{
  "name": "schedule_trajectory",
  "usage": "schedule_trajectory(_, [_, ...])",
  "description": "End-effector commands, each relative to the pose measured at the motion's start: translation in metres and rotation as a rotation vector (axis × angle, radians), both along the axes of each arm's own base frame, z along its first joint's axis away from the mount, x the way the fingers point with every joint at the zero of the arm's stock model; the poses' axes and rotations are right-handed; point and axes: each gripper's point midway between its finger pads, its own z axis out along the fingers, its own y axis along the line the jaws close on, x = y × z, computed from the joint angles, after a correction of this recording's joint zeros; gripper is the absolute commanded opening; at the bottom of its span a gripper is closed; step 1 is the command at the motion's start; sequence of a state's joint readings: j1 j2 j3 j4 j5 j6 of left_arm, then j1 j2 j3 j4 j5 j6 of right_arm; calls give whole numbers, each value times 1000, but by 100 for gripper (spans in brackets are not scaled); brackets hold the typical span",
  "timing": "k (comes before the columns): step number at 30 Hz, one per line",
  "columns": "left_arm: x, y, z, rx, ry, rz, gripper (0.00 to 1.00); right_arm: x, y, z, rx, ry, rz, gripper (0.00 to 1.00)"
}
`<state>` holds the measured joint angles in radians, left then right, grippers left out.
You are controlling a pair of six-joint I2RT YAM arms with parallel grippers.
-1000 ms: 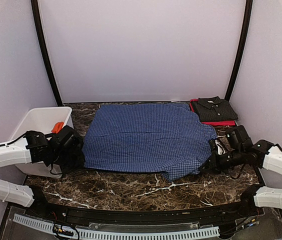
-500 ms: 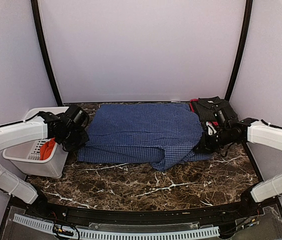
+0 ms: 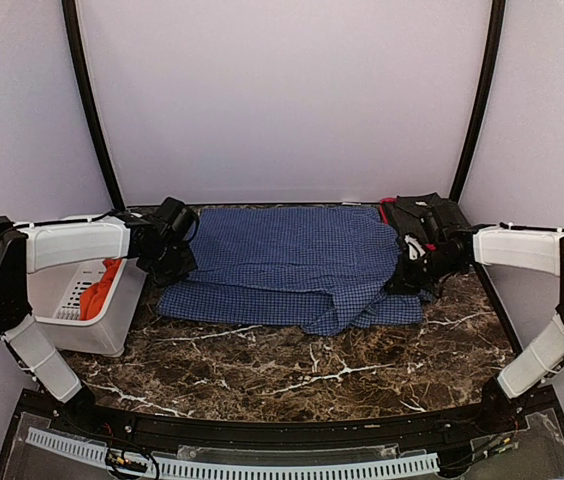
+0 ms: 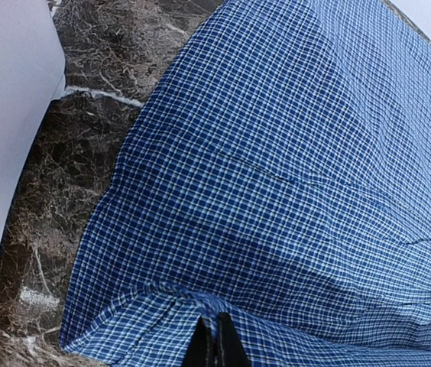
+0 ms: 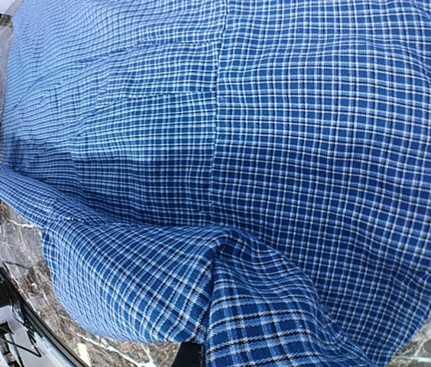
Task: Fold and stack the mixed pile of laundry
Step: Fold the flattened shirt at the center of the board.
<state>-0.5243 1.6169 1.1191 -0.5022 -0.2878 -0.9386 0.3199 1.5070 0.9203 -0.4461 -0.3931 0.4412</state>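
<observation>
A blue-and-white checked shirt (image 3: 292, 262) lies across the middle of the marble table, its near part doubled back over itself. At the fold's left end my left gripper (image 3: 179, 270) is shut on the shirt's edge. In the left wrist view the dark fingertips (image 4: 200, 348) pinch a raised ridge of the shirt (image 4: 292, 168). My right gripper (image 3: 402, 282) is shut on the fold's right end. In the right wrist view the lifted shirt (image 5: 277, 153) drapes over the right gripper (image 5: 192, 355) and hides most of it. An orange-red garment (image 3: 97, 290) lies in the basket.
The white slotted basket (image 3: 72, 328) stands at the left table edge, its wall (image 4: 1, 115) close to my left wrist. A folded dark collared shirt (image 3: 452, 212) on something red (image 3: 386, 207) sits at the back right, just behind my right arm.
Both grippers have carried the shirt's near edge away from the table's front toward the back, folding the near part over the rest. The arms now reach farther in.
</observation>
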Motion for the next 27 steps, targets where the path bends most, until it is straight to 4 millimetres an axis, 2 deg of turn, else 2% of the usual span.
schedule_trajectory(1, [8,4,0,16,-4,1,0,23,6,6,11,-65,26,0])
schedule_trajectory(7, [17,4,-15,30,15,-11,0,29,7,-11,2,-43,32,0])
schedule_trajectory(14, [29,3,-19,44,15,-20,0,40,8,-10,-2,-51,34,0])
schedule_trajectory(22, [39,6,-26,51,32,-14,0,48,9,-22,-5,-32,38,0])
schedule_trajectory(25, [40,5,-31,56,47,-14,2,48,9,-23,1,-26,38,16])
schedule_trajectory(27, [38,7,-34,62,57,-8,4,49,9,-18,8,-34,38,19])
